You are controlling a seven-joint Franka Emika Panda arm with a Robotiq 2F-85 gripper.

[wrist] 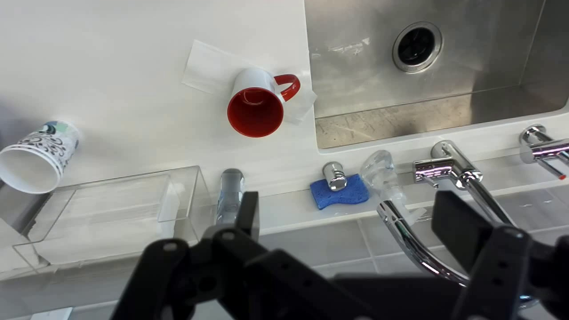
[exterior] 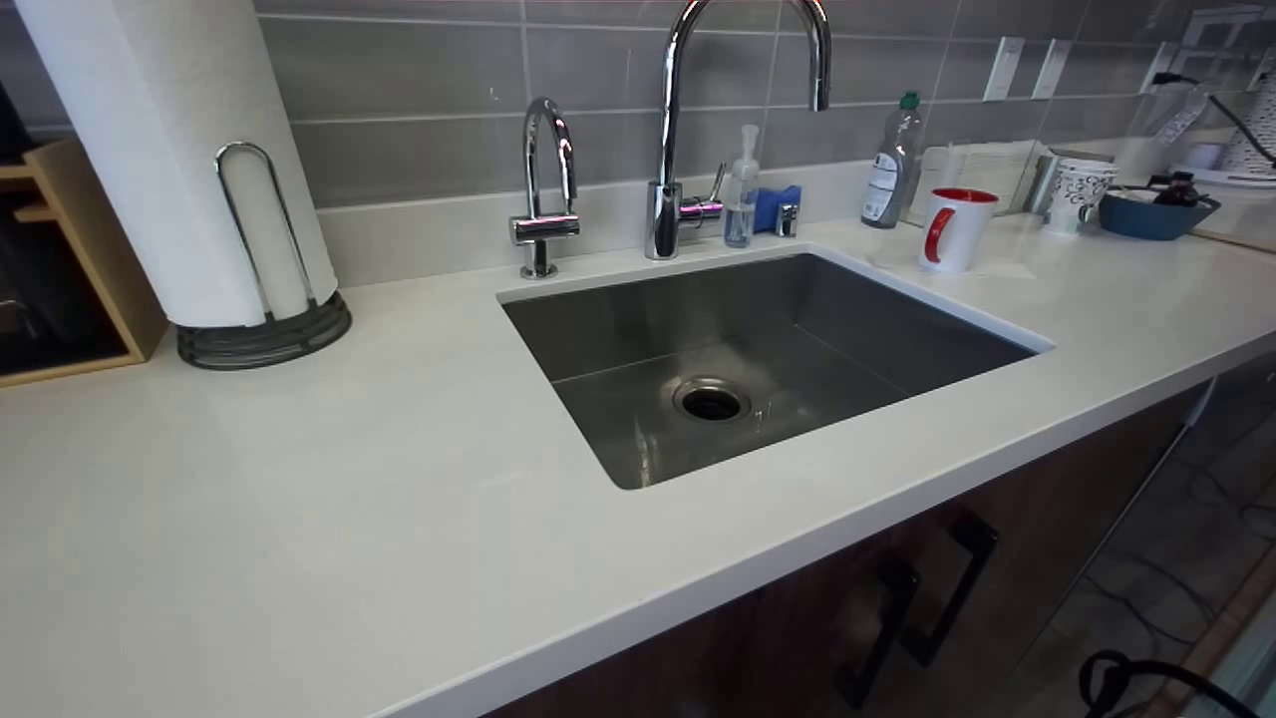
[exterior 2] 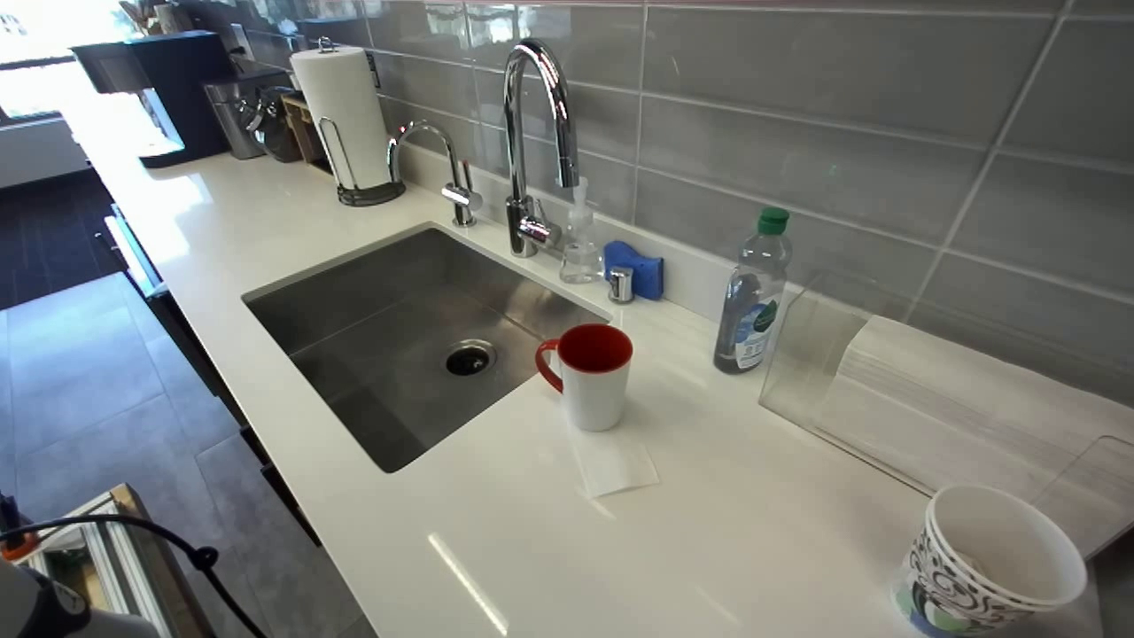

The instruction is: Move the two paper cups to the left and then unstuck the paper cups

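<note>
A: State of the fingers (wrist: 460, 229)?
B: Wide apart. Wrist view: both tips show against the back edge of the white table (wrist: 120, 58).

A: Between them?
B: Blue wavy-edged sponge (wrist: 351, 195) behind a round chrome knob (wrist: 334, 175), both near the back edge.

A: Next outward?
B: White mug with red inside and red handle (wrist: 255, 102), upright on a white paper sheet (wrist: 206, 66), near the grey steel sink (wrist: 369, 84).

A: The task's item?
B: Two white paper cups with dark scroll print (wrist: 51, 144), nested, upright near the back edge, well apart from the fingers. By one end of a clear plastic holder (exterior 2: 802, 354) of white paper; cannot tell if touching.

A: Farthest out?
B: In an exterior view, a round blue bowl (exterior: 1146, 221) beside the cups; across the sink from them, a white paper towel roll (exterior: 159, 150) near the back edge.
</note>
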